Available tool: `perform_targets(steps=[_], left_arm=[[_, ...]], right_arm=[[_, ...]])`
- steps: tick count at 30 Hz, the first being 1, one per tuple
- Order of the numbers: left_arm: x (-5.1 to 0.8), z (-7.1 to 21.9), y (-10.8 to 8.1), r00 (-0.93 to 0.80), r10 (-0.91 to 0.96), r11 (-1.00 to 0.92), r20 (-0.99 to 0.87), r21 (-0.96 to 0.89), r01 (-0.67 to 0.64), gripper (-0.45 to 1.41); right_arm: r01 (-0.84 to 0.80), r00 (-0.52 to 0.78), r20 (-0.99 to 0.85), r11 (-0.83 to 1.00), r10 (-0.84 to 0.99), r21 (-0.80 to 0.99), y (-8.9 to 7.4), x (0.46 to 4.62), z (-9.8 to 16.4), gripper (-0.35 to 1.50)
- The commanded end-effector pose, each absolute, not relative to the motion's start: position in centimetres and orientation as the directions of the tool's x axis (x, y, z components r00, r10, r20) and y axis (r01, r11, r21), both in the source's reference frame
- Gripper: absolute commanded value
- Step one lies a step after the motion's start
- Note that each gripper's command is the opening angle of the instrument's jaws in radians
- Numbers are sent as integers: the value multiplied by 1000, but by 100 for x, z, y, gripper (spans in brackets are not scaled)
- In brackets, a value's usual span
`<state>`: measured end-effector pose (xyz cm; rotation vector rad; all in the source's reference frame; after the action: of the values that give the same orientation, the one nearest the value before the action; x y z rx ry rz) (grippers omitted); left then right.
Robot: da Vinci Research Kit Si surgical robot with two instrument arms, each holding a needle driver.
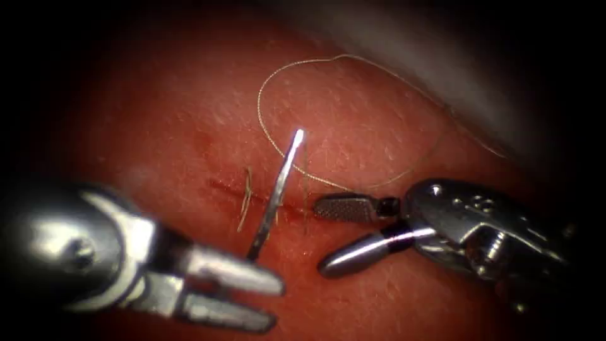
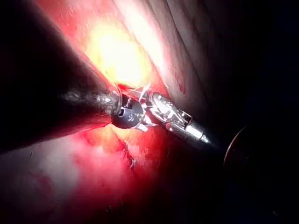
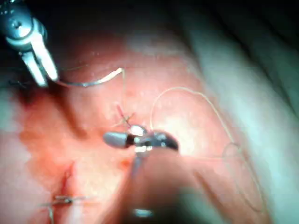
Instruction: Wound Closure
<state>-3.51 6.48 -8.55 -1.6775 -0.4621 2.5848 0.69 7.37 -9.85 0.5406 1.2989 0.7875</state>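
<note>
My left tool (image 1: pixel 278 303) comes in low on the left and is shut on one end of the curved needle (image 1: pixel 281 183). The needle rises out of the jaws across the cut (image 1: pixel 221 186), free of the tissue (image 1: pixel 379 126). Its bright upper end carries the thread (image 1: pixel 334 58), which loops wide over the tissue. My right tool (image 1: pixel 319 239) lies just right of the needle with jaws open and nothing between them. The right wrist view shows the left tool (image 3: pixel 46 79) holding the needle (image 3: pixel 88 83), with the thread (image 3: pixel 205 95) beyond the right tool (image 3: pixel 110 138).
A tied stitch with cut thread ends (image 1: pixel 246 196) sits on the cut just left of the needle. Another stitch (image 3: pixel 60 200) lies further along the cut. Red fluid wets the tissue around the cut. The tissue's pale edge (image 1: pixel 454 69) runs along the upper right.
</note>
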Motion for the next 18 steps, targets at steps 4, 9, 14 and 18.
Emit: perform_targets(steps=[4,9,14,18], left_arm=[[-356,-850,645,-424,183,-957,-887,-260,129,-35],[-356,-853,648,-426,189,-957,-885,-264,123,-35],[-351,-857,654,-425,196,-955,-883,-270,120,-35],[-350,-856,656,-429,200,-956,-881,-271,112,-35]], right_arm=[[-246,79,-638,635,766,732,741,78,-973,124],[-276,111,-638,641,762,716,728,102,-964,116],[-226,146,-651,666,745,711,720,102,-962,34],[-211,161,-677,695,718,687,725,83,-971,-35]])
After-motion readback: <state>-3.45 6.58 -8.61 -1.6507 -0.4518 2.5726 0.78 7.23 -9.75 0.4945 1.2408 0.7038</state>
